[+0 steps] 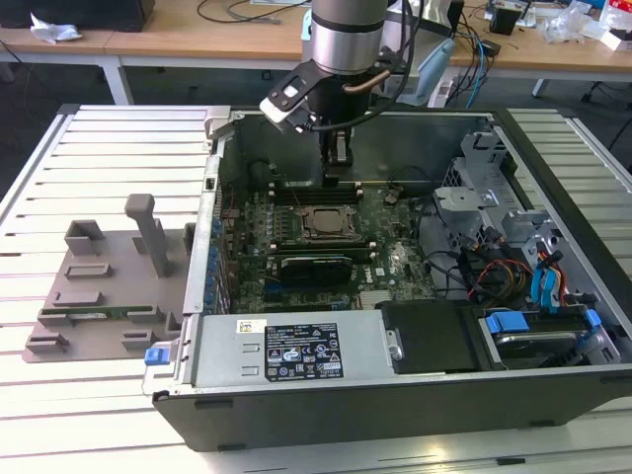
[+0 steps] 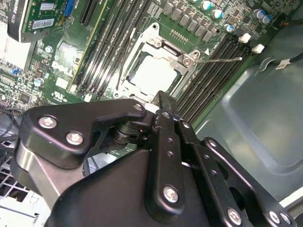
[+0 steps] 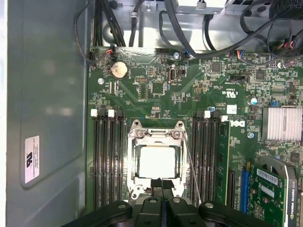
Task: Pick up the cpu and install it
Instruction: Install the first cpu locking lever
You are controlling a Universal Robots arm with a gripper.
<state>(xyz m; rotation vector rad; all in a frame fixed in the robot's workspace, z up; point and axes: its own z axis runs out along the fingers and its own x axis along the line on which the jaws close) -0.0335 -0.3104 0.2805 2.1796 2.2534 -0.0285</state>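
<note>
The cpu point(image 3: 156, 161) is a pale silver square lying flat inside the metal frame of the motherboard socket point(image 3: 135, 142); it also appears in the second wrist view point(image 2: 154, 73). In the exterior view the socket point(image 1: 323, 223) sits mid-board in the open computer case. My gripper point(image 1: 339, 173) hangs above the board just behind the socket. In both wrist views its black fingers are pressed together with nothing between them, and the gripper point(image 3: 161, 182) sits at the socket's edge, clear of the chip. A thin wire lever point(image 2: 218, 59) sticks out beside the socket.
Memory slots point(image 3: 106, 161) flank the socket on both sides. A graphics card point(image 1: 316, 267) lies in front of it, a power supply point(image 1: 296, 351) at the case front, and drive cages and cables point(image 1: 513, 237) on the exterior view's right. A grey plastic tray point(image 1: 99, 286) rests on the slatted table at the left.
</note>
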